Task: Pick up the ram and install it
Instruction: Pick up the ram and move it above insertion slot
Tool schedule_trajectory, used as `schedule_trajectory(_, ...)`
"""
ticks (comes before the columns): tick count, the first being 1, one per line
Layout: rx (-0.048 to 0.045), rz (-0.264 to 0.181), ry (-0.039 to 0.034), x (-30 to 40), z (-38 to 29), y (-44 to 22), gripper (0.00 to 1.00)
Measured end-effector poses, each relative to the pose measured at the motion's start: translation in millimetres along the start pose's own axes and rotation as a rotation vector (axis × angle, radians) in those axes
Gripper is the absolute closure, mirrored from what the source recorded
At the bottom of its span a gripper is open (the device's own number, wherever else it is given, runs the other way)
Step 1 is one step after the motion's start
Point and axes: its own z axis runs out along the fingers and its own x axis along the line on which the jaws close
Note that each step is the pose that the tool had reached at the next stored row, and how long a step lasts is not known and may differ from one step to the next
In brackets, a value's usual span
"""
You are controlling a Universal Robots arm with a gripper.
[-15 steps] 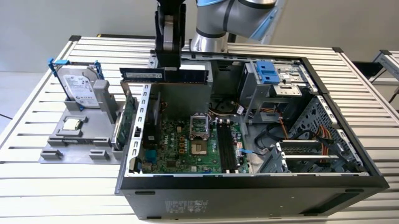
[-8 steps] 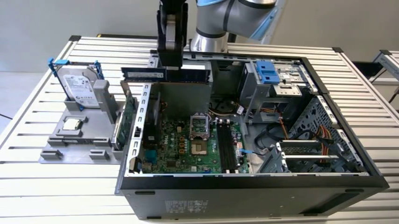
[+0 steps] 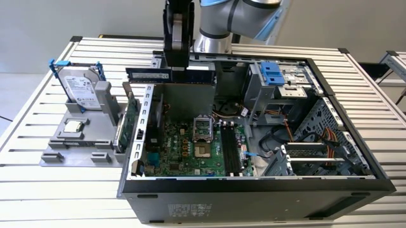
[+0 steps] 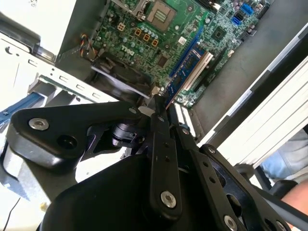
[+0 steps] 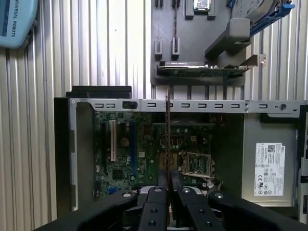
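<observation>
Black hand (image 5: 168, 175), clamped on long thin dark-blue ram stick (image 5: 167, 130) (edge-on), over open grey computer case (image 5: 207, 105); likely hazard: tilt at black memory slots (image 3: 232, 153), jamming.

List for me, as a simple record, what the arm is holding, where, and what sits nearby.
gripper: gripper closed on the ram
ram position: held in the air above the open computer case, not in a slot
below the ram: green motherboard
beside the case: grey stand carrying a hard drive and a green expansion card
</observation>
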Motion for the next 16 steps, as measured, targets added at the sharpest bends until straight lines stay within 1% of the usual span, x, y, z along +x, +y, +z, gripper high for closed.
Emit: schedule_trajectory(16, 0.0, 0.0, 0.0001, -0.1, -2.2, -6.5, 1.0)
